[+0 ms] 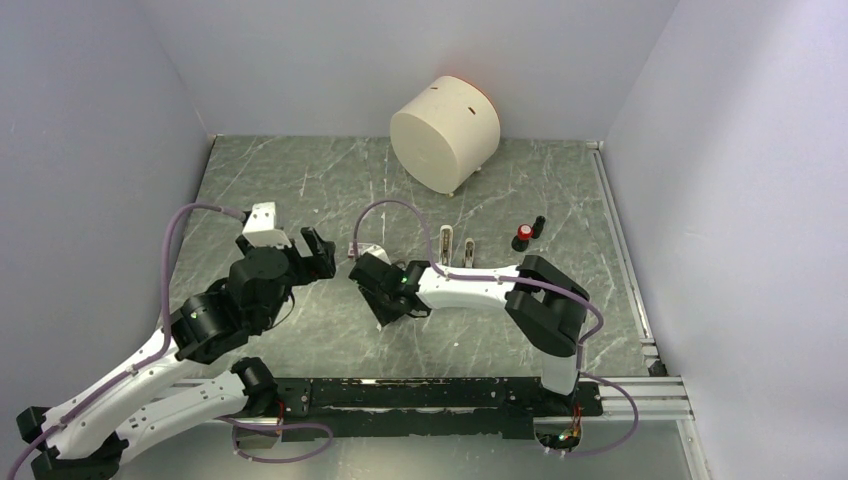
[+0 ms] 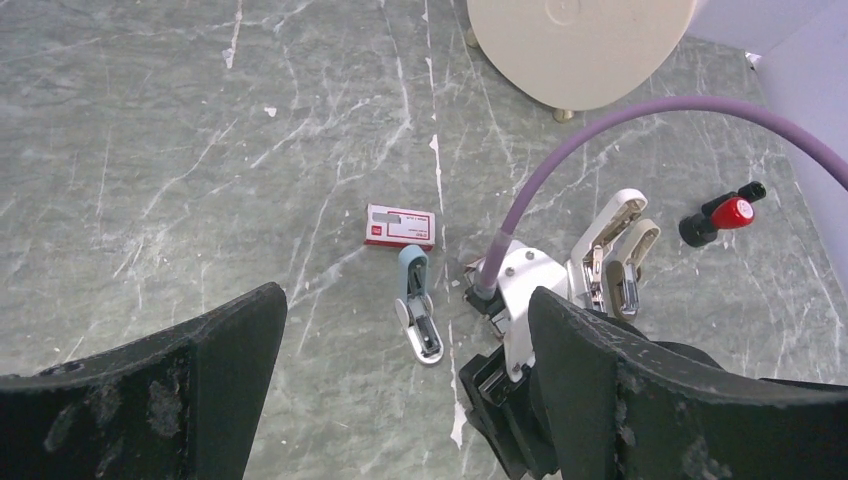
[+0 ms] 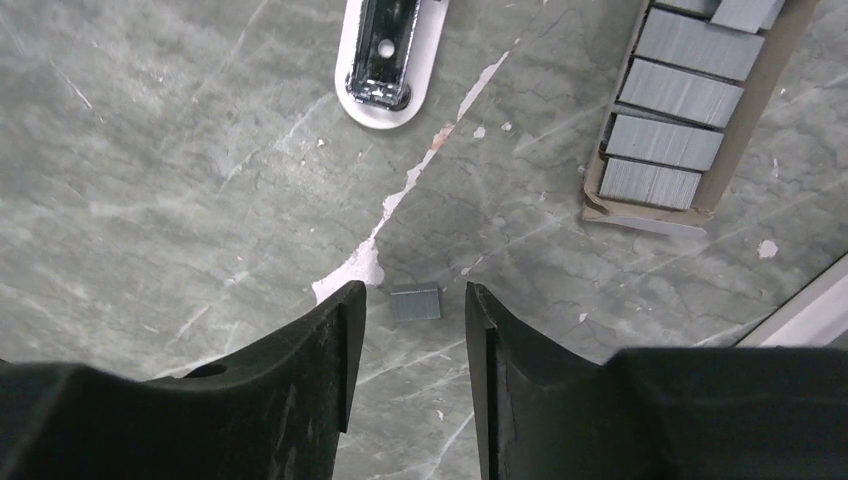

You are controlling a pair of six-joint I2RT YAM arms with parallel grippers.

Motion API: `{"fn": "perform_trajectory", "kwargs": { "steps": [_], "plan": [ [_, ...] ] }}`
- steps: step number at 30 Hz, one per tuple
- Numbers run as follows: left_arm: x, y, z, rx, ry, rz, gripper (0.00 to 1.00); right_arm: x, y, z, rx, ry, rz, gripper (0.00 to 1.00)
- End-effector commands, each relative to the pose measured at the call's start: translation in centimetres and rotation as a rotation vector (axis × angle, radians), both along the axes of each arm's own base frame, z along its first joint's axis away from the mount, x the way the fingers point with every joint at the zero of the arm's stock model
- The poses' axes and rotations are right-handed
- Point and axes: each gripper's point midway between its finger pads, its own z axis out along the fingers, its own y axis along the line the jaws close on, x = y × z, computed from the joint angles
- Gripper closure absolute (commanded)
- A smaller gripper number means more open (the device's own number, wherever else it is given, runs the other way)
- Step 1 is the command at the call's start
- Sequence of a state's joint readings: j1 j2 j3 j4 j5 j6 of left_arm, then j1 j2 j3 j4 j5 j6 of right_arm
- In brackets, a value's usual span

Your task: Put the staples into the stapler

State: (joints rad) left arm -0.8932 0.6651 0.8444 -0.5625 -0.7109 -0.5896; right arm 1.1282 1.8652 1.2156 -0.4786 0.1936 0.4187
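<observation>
Open cardboard tray [image 3: 750, 115] holding stacked rows of grey staples [image 3: 680, 92], one loose staple strip [image 3: 415, 302] on the worktop [image 3: 150, 150] near the tray, lying untouched between the parted right pincer [image 3: 412, 295], stapler [image 3: 385, 50] well apart from the tray, left pincer [image 1: 312, 256] spread wide.

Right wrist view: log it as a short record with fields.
end effector: right end effector, jaws open
between fingertips: one staple strip, flat on the table, gaps on both sides
top edge: stapler, partly out of frame
upper right: cardboard tray of staples
</observation>
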Motion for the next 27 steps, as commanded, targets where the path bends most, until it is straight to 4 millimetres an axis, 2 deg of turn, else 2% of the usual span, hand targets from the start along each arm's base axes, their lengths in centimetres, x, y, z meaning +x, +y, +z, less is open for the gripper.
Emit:
{"fn": "perform_trajectory", "kwargs": {
  "steps": [1, 7, 12, 22, 27],
  "plan": [
    [0.1, 0.9, 1.6, -0.015, -0.034, 0.033, 0.05, 0.6, 0.6, 0.7, 0.048, -0.013, -0.144, 0.54],
    [0.1, 0.8, 1.5, -0.007, -0.032, 0.029, 0.04, 1.3, -0.2, -0.2, 0.014, -0.031, -0.261, 0.55],
    [0.2, 0.7, 1.3, -0.010, -0.028, 0.027, 0.05, 1.1, -0.8, -1.1, -0.027, -0.021, -0.277, 0.58],
    [0.2, 0.6, 1.0, -0.005, -0.022, 0.029, 0.05, -0.4, -2.5, -1.4, -0.087, 0.031, -0.255, 0.60],
    [0.2, 0.4, 0.8, -0.008, -0.022, 0.022, 0.05, -1.3, -3.1, -1.3, -0.093, 0.063, -0.233, 0.56]
  ]
}}
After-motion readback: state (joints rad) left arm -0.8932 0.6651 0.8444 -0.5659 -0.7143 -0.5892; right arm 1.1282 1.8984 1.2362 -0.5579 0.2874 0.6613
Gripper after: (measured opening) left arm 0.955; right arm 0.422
